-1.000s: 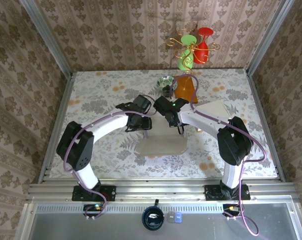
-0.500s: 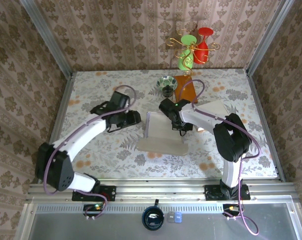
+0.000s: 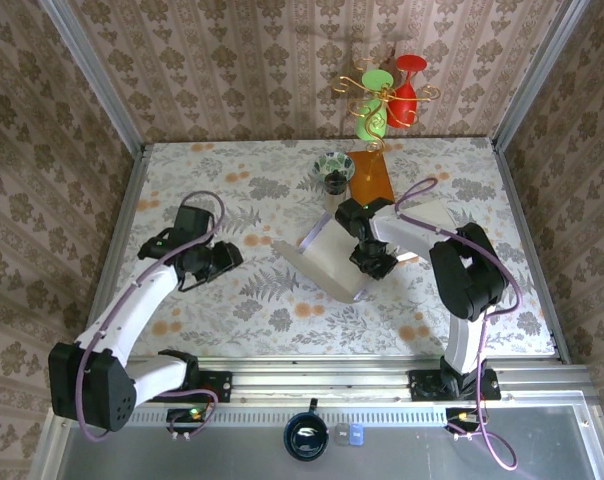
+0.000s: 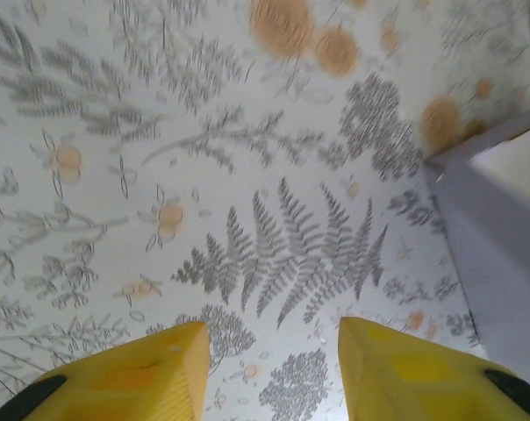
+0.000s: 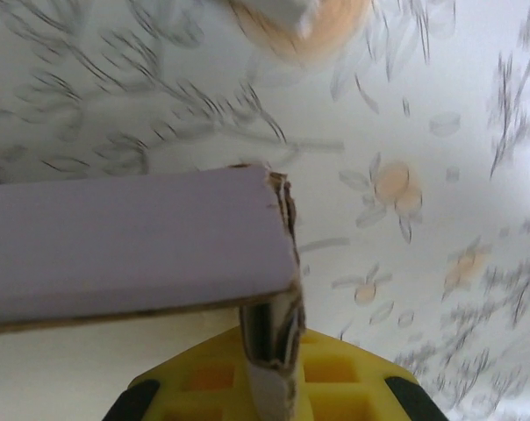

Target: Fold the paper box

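Left tool: The left tool [image 3: 220,258] stood over the near-left of the counter [image 3: 232,180], well apart from the box. Its yellow fingers [image 4: 160,368] were partly open with nothing between them. A second ago it had been at the box beside its partner, and it had since swung away.
Right tool: The right tool [image 3: 374,262] was closed on a raw cardboard edge, which the wrist view showed pinched between the tool's [image 5: 269,373] fingers.
Paper box: The paper box [image 3: 327,265] lay right of centre on the counter. A second ago it was nearly square to the arms. Now it sat at a slant with one panel lifted.
Meaning: To my eye one arm alone now carried the fold. The box's walls already stood, but its lid was still open.
Hard to make out: The table pattern behind the box was blurred in the right wrist view, and I couldn't tell which flap was gripped. In the left wrist view the box [image 4: 497,237] was cut off at the frame edge.
Farther back: A pale sheet [image 3: 437,213] lay partly under the right arm. Whether it belonged to the box, I couldn't say.
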`<action>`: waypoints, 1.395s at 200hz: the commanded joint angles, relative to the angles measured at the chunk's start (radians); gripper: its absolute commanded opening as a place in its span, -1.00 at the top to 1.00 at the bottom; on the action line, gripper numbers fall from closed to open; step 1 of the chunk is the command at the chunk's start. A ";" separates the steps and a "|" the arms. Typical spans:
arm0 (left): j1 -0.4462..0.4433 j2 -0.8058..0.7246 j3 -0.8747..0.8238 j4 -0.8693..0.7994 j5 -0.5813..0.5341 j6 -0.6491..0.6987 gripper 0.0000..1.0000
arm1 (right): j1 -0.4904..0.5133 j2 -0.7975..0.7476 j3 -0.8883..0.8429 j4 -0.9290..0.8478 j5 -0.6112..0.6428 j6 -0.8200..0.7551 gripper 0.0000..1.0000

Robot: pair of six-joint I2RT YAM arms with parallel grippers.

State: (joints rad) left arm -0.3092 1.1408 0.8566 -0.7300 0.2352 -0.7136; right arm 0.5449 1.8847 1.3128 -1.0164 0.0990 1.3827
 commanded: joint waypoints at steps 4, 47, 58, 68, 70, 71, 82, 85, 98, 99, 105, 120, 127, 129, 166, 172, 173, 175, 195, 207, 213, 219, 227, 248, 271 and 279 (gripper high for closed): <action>-0.036 0.008 -0.060 0.017 0.081 -0.036 0.15 | 0.033 0.053 -0.043 -0.028 -0.174 0.241 1.00; -0.138 0.108 -0.101 0.141 0.119 -0.099 0.19 | 0.096 0.023 -0.138 0.176 -0.339 0.468 0.87; -0.155 0.137 -0.105 0.177 0.126 -0.115 0.21 | 0.105 0.024 -0.142 0.199 -0.350 0.490 0.77; -0.183 0.164 -0.108 0.208 0.134 -0.127 0.22 | 0.108 0.024 -0.147 0.214 -0.355 0.499 0.69; -0.185 0.169 -0.108 0.215 0.136 -0.128 0.22 | 0.107 0.024 -0.148 0.219 -0.357 0.499 0.68; -0.186 0.172 -0.108 0.218 0.137 -0.129 0.22 | 0.107 0.024 -0.150 0.221 -0.358 0.500 0.67; -0.196 0.199 -0.107 0.246 0.142 -0.135 0.23 | 0.107 0.020 -0.159 0.241 -0.371 0.505 0.56; -0.198 0.206 -0.107 0.253 0.143 -0.136 0.23 | 0.108 0.018 -0.162 0.247 -0.373 0.505 0.53; -0.202 0.235 -0.102 0.271 0.148 -0.137 0.24 | 0.107 0.000 -0.170 0.263 -0.374 0.500 0.33; -0.202 0.236 -0.101 0.272 0.148 -0.137 0.24 | 0.107 -0.003 -0.170 0.265 -0.374 0.499 0.30; -0.202 0.247 -0.098 0.278 0.149 -0.135 0.24 | 0.106 -0.015 -0.168 0.266 -0.368 0.491 0.23; -0.202 0.267 -0.089 0.290 0.151 -0.134 0.25 | 0.100 -0.055 -0.147 0.245 -0.333 0.437 0.13; -0.202 0.274 -0.085 0.295 0.150 -0.135 0.25 | 0.098 -0.076 -0.123 0.214 -0.308 0.403 0.05; -0.202 0.276 -0.084 0.296 0.150 -0.135 0.25 | 0.097 -0.083 -0.118 0.203 -0.302 0.393 0.04; -0.202 0.300 -0.078 0.314 0.147 -0.144 0.25 | 0.064 -0.232 -0.050 0.110 -0.181 0.177 -0.08; -0.202 0.302 -0.078 0.315 0.145 -0.146 0.25 | 0.051 -0.257 -0.047 0.110 -0.158 0.128 -0.07; -0.202 0.303 -0.077 0.315 0.145 -0.147 0.25 | 0.048 -0.261 -0.047 0.112 -0.153 0.117 -0.07; -0.202 0.304 -0.077 0.316 0.145 -0.147 0.25 | 0.042 -0.268 -0.048 0.114 -0.145 0.097 -0.06; -0.199 0.313 -0.079 0.328 0.145 -0.161 0.25 | -0.031 -0.341 -0.094 0.236 -0.121 -0.170 0.23; -0.196 0.321 -0.081 0.340 0.149 -0.174 0.25 | -0.083 -0.356 -0.127 0.285 -0.131 -0.316 0.35; -0.194 0.325 -0.083 0.347 0.150 -0.179 0.26 | -0.114 -0.352 -0.146 0.309 -0.164 -0.371 0.46; -0.193 0.330 -0.083 0.357 0.151 -0.187 0.27 | -0.150 -0.344 -0.166 0.338 -0.206 -0.411 0.52; -0.193 0.337 -0.081 0.367 0.150 -0.197 0.28 | -0.187 -0.331 -0.195 0.399 -0.276 -0.464 0.60; -0.190 0.356 -0.077 0.403 0.150 -0.229 0.30 | -0.236 -0.259 -0.197 0.447 -0.354 -0.537 0.82; -0.186 0.380 -0.077 0.447 0.150 -0.257 0.38 | -0.241 -0.160 -0.172 0.444 -0.409 -0.571 0.96; -0.183 0.386 -0.078 0.459 0.147 -0.265 0.39 | -0.238 -0.140 -0.178 0.459 -0.423 -0.569 0.96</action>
State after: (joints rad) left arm -0.5034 1.5066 0.7597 -0.3279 0.3752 -0.9268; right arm 0.2970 1.6817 1.1316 -0.5999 -0.2222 0.9192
